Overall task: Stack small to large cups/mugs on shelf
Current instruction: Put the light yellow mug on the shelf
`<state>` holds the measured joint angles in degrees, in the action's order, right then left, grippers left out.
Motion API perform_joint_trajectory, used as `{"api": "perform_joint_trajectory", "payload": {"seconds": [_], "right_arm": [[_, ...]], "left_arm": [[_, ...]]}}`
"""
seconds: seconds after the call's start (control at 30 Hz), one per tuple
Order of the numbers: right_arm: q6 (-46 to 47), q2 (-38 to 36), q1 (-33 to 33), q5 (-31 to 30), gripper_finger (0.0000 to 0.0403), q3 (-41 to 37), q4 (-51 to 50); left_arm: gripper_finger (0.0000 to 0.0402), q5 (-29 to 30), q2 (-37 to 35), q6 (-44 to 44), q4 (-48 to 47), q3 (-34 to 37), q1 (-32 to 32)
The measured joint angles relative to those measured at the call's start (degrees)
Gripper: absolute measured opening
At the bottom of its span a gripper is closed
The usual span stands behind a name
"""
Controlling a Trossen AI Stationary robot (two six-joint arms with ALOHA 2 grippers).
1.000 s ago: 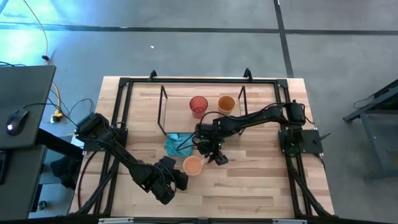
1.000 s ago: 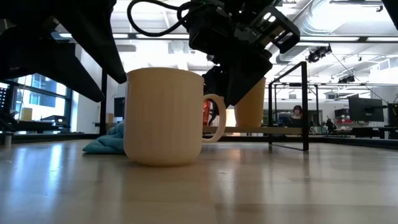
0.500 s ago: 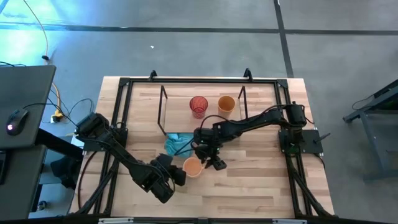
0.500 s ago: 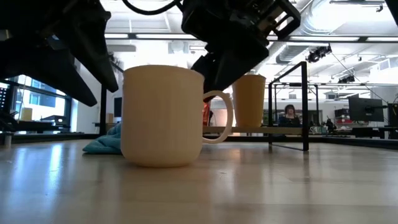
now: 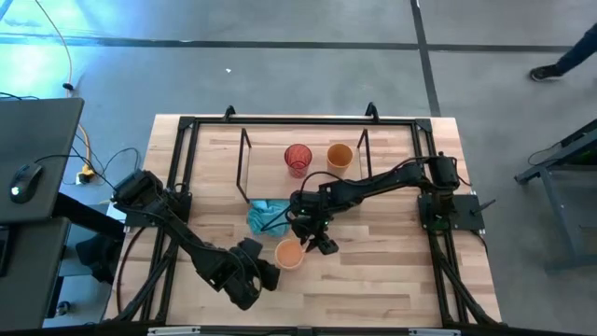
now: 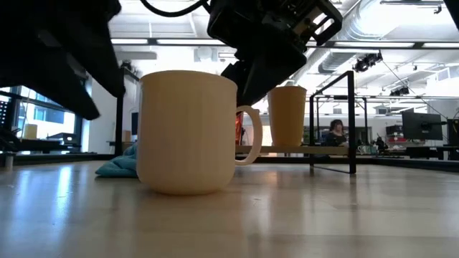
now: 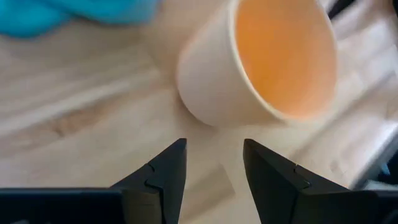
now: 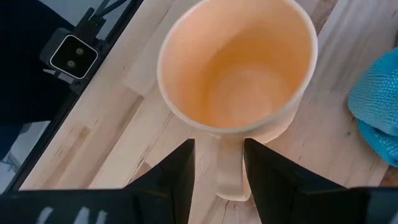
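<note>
Mug handle is straddled by the part-open right gripper on the wood table; left gripper is narrowly open beside it.

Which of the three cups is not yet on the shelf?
The light orange mug, the only one with a handle, stands on the tabletop; the red cup and amber tumbler are on the shelf.

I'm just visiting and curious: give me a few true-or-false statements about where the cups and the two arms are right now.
1. The mug stands on the table, not on the shelf. True.
2. The red cup lies tipped over. False: it stands upright on the shelf.
3. The right gripper has its jaws either side of the mug's handle. True.
4. The left gripper holds the blue cloth. False: it is open, facing the mug.
</note>
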<state>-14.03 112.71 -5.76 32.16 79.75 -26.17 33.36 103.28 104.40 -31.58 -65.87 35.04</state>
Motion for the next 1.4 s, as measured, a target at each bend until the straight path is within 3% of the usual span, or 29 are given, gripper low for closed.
{"api": "perform_joint_trajectory", "payload": {"seconds": [0.57, 1.03, 1.4], "right_arm": [[0.5, 0.0, -0.3, 0.0, 0.0130, 0.0, 2.8], [3.6, 0.1, -0.3, -0.1, 0.0130, 0.0, 7.2], [5.4, 0.1, 0.6, -3.6, 0.0130, 0.0, 8.6]], "left_arm": [[0.0147, -2.0, 0.0, 1.3, -1.8, 0.0, 1.5], [0.0147, 2.3, 0.0, 2.8, -5.6, 0.0, 1.3], [0.0147, 3.3, 0.0, 5.0, -9.4, 0.0, 1.3]]}}
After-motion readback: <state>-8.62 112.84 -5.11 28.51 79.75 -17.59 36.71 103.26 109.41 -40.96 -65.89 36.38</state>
